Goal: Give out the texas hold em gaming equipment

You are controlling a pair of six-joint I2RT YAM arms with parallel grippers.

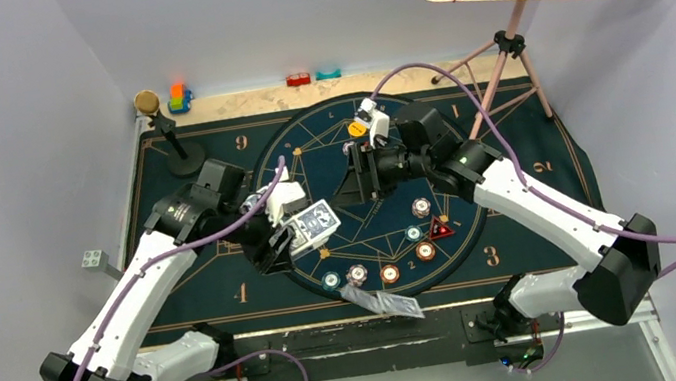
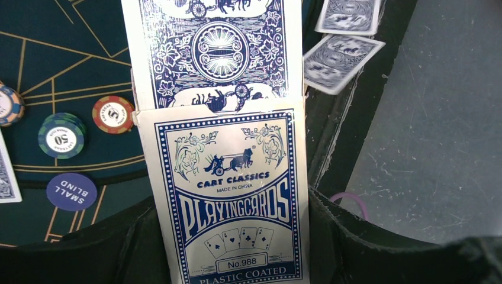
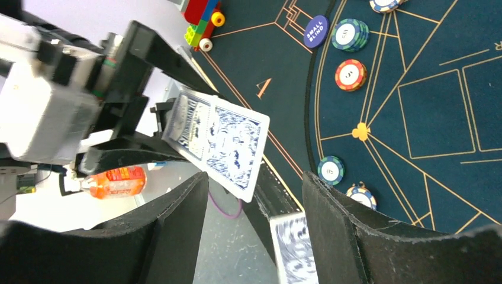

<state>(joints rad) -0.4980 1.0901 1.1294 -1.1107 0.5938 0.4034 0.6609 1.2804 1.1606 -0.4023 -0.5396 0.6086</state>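
Observation:
My left gripper (image 1: 293,240) is shut on a blue-and-white playing-card box (image 1: 315,221) and holds it above the mat's near middle. In the left wrist view the box (image 2: 231,201) fills the centre, with blue-backed cards (image 2: 216,47) sticking out of its top. My right gripper (image 1: 359,175) is open and empty, facing the box (image 3: 216,142) from a short way off. Cards blurred by motion show at the mat's near edge. Several poker chips (image 1: 389,273) and a red triangular marker (image 1: 440,228) sit on the round mat (image 1: 327,142). A "small blind" disc (image 2: 71,191) lies beside the chips.
A black stand with a cork top (image 1: 165,130) stands at the far left. Toy blocks (image 1: 179,99) line the far edge. A tripod (image 1: 505,49) with a pink perforated panel stands far right. An orange bottle (image 3: 115,181) shows beyond the table.

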